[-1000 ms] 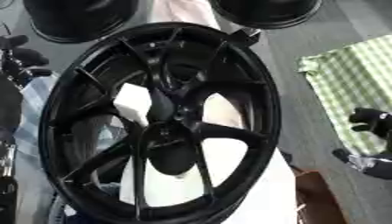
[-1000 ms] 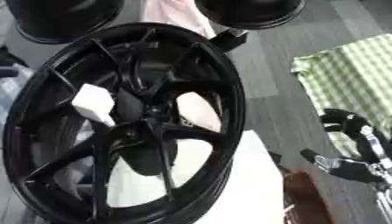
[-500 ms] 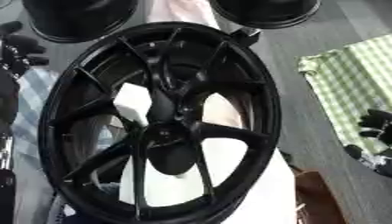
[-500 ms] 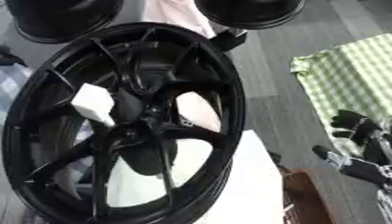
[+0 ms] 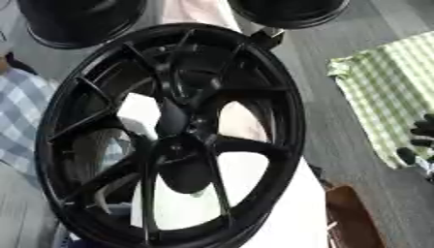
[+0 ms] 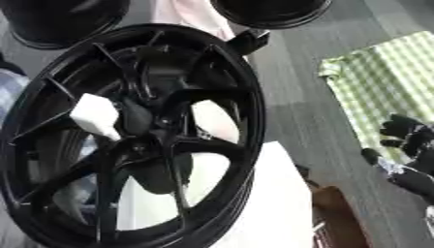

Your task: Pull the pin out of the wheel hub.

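Observation:
A large black spoked wheel hub stands tilted and fills the middle of both views. A short black stub sticks out at the rim's upper right; I cannot tell whether it is the pin. In front of the spokes on the left shows a white block. My right hand is at the right edge, well apart from the rim, with relaxed fingers pointing left and nothing in them. My left hand does not show.
Two more black wheels lie at the far edge. A green checked cloth lies on the grey carpet at the right. A white sheet sits under the hub, with a brown object beside it.
My right hand has drifted slightly toward the right edge. The dark shape at the upper left edge has left the picture. The hub has not moved.

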